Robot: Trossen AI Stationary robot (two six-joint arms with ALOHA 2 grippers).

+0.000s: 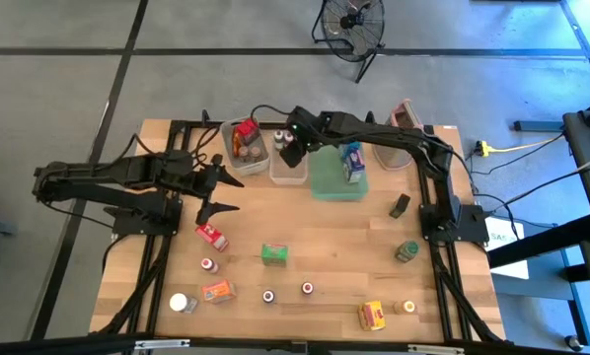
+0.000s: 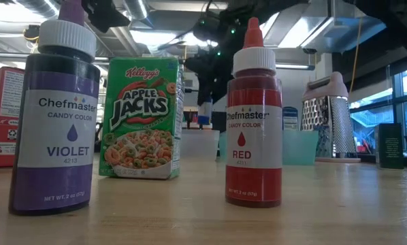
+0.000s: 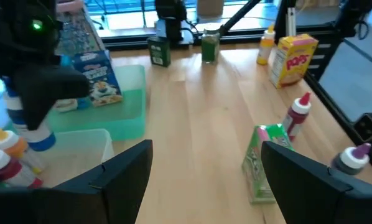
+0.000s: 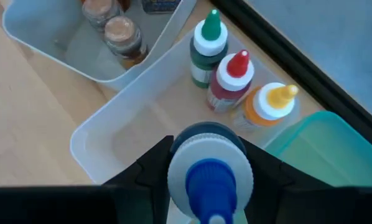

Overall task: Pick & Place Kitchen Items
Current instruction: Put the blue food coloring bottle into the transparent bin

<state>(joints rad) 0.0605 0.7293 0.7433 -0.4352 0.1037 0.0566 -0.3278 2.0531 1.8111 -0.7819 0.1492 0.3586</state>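
Note:
My right gripper (image 1: 289,150) is shut on a small bottle with a white cap and blue tip (image 4: 209,171). It holds the bottle above a clear bin (image 4: 93,143) where green, red and yellow-tipped bottles (image 4: 236,81) stand. It also shows in the low view (image 2: 205,109). My left gripper (image 1: 221,192) is open and empty above the table's left middle; its fingers (image 3: 124,168) frame bare wood. A violet bottle (image 2: 54,116), an Apple Jacks box (image 2: 142,116) and a red bottle (image 2: 253,116) stand on the table. My right gripper pinches the bottle between its two fingers (image 4: 148,165), one on each side of the upper part just under the white cap (image 4: 236,180). The fingers come from above, pointing down. The bottle hangs upright, lifted clear over the clear bin.
A second clear bin (image 1: 238,163) with jars stands left of the first. A green tray (image 1: 325,185) with a blue box (image 1: 352,163) stands right of it, a grater (image 1: 404,116) behind. A red packet (image 1: 212,237), green box (image 1: 273,253), green jar (image 1: 406,251) and yellow box (image 1: 373,315) lie nearer.

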